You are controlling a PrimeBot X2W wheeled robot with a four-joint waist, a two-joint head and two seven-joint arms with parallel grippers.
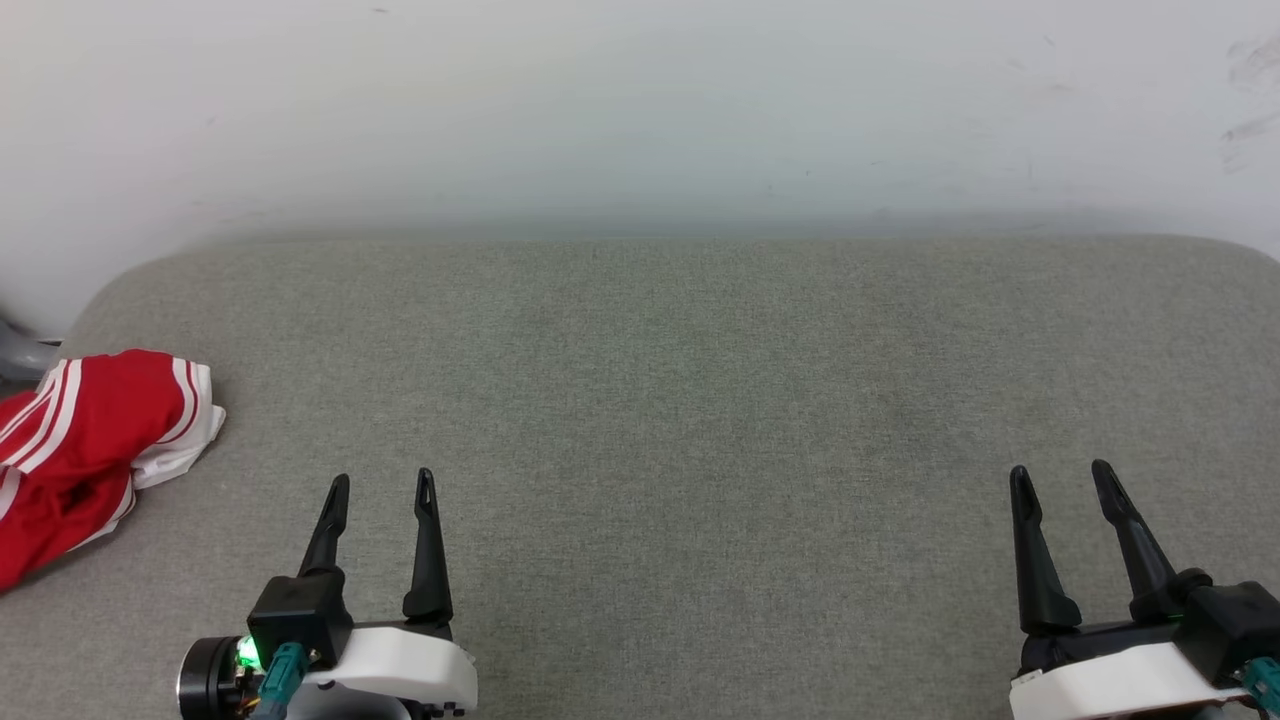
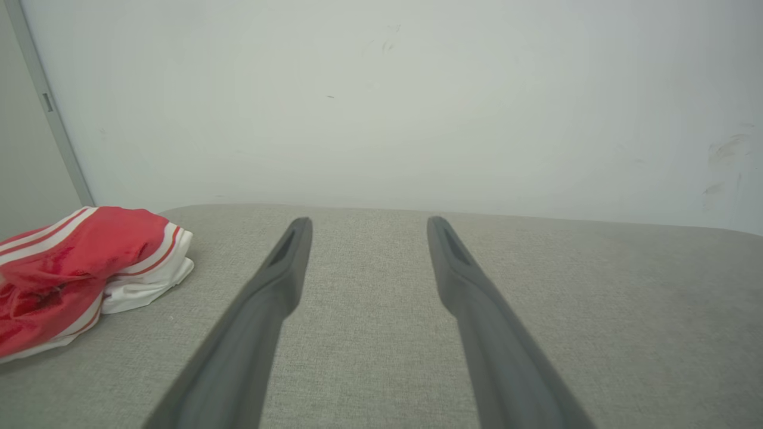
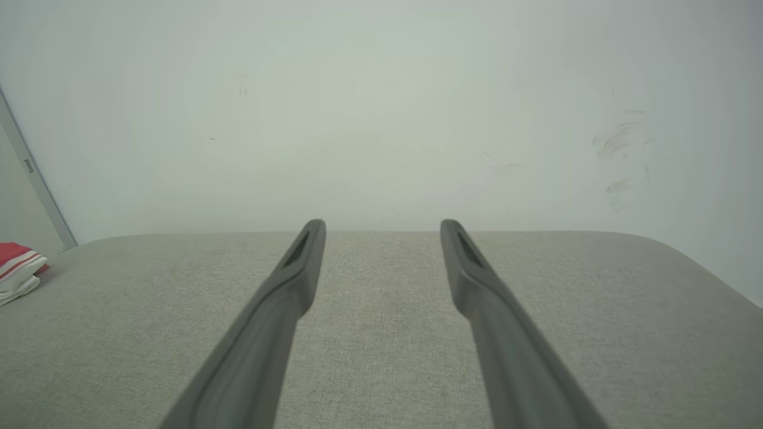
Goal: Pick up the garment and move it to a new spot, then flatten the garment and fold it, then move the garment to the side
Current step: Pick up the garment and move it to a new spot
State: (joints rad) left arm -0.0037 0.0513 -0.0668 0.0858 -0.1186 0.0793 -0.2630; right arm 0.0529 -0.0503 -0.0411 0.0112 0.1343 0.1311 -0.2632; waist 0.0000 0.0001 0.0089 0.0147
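Observation:
The garment (image 1: 85, 440) lies bunched at the far left edge of the grey padded surface, red with white striped trim and a white sleeve; part of it runs out of the head view. The left wrist view has the garment (image 2: 77, 268) at its left, the right wrist view has the garment (image 3: 16, 267) small at the far left. My left gripper (image 1: 382, 485) stands open at the lower left, to the right of the garment and apart from it, nothing between its fingers. My right gripper (image 1: 1060, 475) is open at the lower right, holding nothing.
The grey fabric surface (image 1: 680, 400) has rounded far corners and ends against a white wall (image 1: 640, 110). A grey upright strip (image 2: 50, 107) runs down the wall at the left. A grey object (image 1: 20, 355) peeks in behind the garment.

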